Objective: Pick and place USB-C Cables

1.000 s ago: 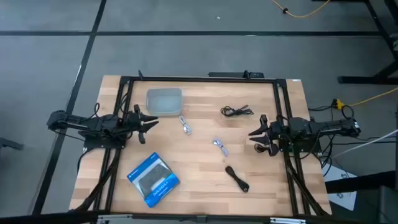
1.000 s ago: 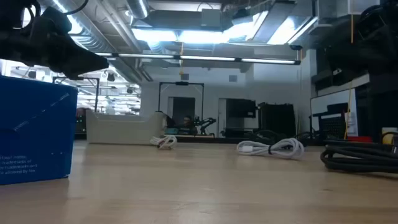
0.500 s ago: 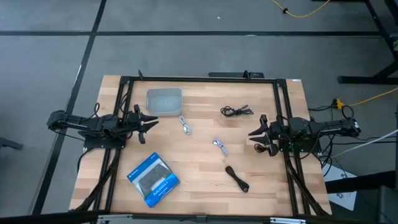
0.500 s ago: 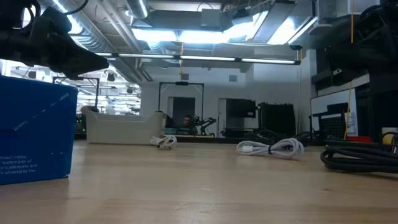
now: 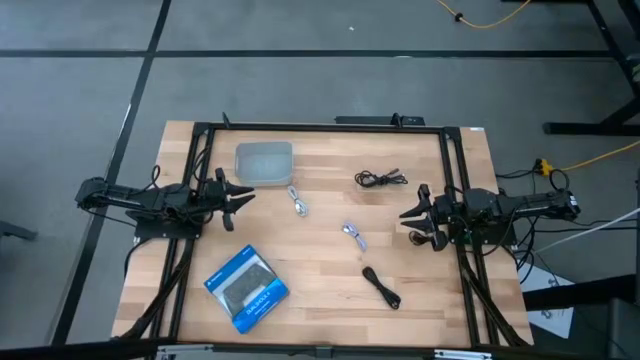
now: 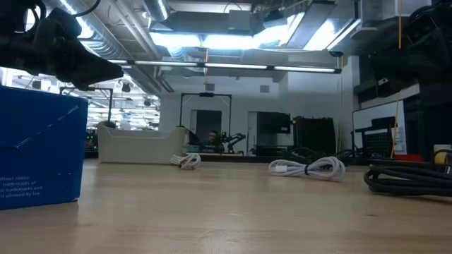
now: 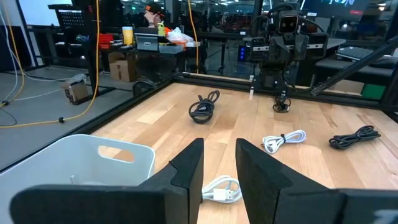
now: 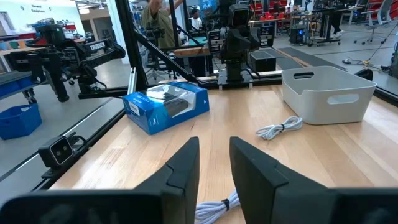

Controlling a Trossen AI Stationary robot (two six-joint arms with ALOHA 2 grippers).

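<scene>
Across the wooden table (image 5: 320, 290), nothing has moved in the last second: left gripper (image 5: 240, 193) and right gripper (image 5: 409, 222) wait narrowly parted at opposite edges, four USB-C cables (image 5: 355, 236) still scattered mid-table, none picked.

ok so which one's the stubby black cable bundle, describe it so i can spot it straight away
Start at the light wooden table seen from above and go to its near edge, on the right arm's side. The short, thick black cable bundle lies there diagonally, alone; unlike the thin loose black coil at the far side, it is tightly bunched and straight.
</scene>
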